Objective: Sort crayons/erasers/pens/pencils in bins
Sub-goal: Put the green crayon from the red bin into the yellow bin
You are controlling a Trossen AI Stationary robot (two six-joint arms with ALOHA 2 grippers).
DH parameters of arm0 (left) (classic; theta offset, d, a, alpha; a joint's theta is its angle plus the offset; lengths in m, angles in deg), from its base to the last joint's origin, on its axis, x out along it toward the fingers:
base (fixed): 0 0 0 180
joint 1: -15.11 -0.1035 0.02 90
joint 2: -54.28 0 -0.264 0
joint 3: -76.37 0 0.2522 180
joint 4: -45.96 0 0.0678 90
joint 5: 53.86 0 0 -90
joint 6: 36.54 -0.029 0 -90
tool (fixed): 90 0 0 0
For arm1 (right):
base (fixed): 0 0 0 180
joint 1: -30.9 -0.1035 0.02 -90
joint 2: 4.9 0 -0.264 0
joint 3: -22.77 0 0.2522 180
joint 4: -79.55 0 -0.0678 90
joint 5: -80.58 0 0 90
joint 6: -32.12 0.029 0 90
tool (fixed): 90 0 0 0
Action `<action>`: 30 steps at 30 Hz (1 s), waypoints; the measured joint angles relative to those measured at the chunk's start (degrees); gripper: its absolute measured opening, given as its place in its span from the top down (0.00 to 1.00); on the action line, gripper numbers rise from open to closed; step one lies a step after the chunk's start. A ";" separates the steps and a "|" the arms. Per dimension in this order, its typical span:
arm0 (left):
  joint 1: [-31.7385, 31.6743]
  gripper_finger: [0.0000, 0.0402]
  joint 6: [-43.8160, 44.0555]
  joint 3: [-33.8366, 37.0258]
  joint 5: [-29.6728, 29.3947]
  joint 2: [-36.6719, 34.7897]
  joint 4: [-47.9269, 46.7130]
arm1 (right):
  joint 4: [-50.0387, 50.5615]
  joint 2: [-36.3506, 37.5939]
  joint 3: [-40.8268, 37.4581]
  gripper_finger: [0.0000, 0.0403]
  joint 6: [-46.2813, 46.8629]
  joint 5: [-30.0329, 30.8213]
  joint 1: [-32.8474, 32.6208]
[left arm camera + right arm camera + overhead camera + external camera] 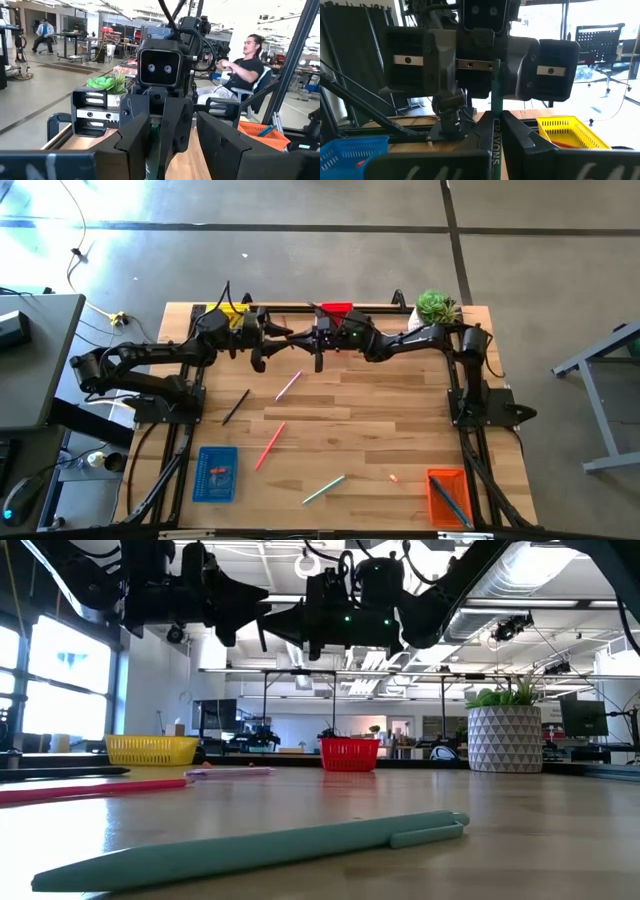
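Both grippers meet mid-air over table's far side. I see right gripper (496, 131) pinching green crayon (496, 92); left gripper (172, 132) spread around it. Risk: mistimed release drops crayon, rolls away from yellow bin (570, 129).

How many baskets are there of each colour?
Yellow basket: 1
Red basket: 1
Blue basket: 1
Orange basket: 1
Total: 4 baskets
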 joint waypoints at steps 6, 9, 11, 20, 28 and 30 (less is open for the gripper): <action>-0.04 0.71 -0.69 0.00 0.02 0.00 -0.27 | -1.99 -0.03 0.00 1.00 -0.09 0.10 -0.41; -0.02 0.76 -1.59 0.00 0.04 0.00 -0.07 | -2.61 -0.04 0.01 1.00 -0.09 0.06 -0.48; -0.02 0.80 -1.92 0.00 0.03 0.00 -0.03 | -2.61 -0.04 0.00 1.00 -0.09 -0.24 -0.48; -0.21 0.98 -1.95 0.02 -0.19 0.00 0.37 | -2.70 -0.04 0.00 0.90 1.07 0.26 -0.80; -4.21 0.98 -2.13 -3.08 0.08 0.00 -2.76 | -0.35 -0.09 0.04 0.68 3.56 0.91 -0.63; -5.48 0.98 -3.29 -4.54 0.69 0.00 -5.92 | 0.63 -0.09 0.04 0.62 3.48 1.29 -0.63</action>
